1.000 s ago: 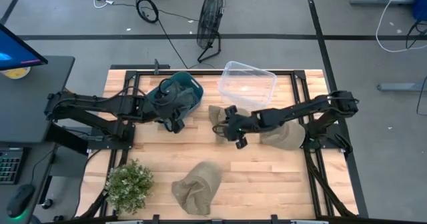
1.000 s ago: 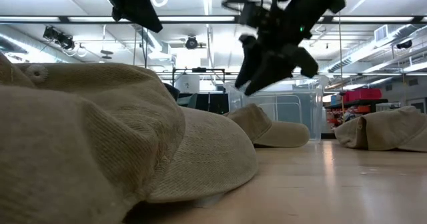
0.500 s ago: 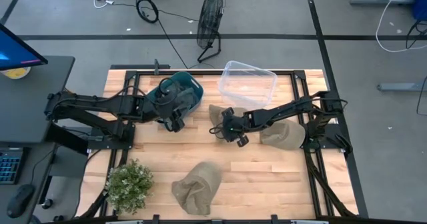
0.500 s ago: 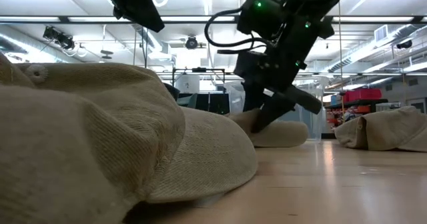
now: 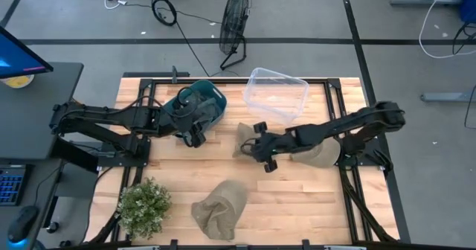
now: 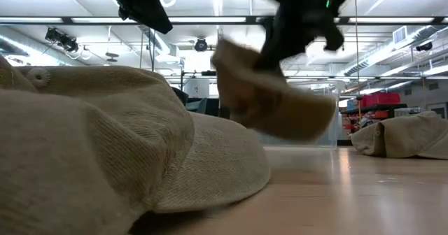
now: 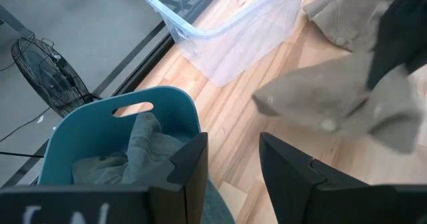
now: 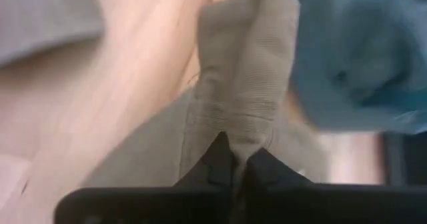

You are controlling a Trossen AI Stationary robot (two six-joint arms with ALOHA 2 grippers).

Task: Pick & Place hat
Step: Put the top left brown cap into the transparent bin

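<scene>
At the left, a blue plastic basket (image 5: 201,103) is overhung by the left gripper (image 5: 195,138), fingers apart. Three tan corduroy hats are counted: one (image 5: 219,209) near the front, one (image 5: 244,140) lifted off the wooden surface (image 5: 297,198), pinched by the right gripper (image 5: 258,147), one (image 5: 318,153) farther right.

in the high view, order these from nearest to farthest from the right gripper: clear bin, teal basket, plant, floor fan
From the right gripper, shut on a tan hat:
1. Clear bin, just behind it.
2. Teal basket, toward the left arm.
3. Floor fan and plant: too close to call.
</scene>
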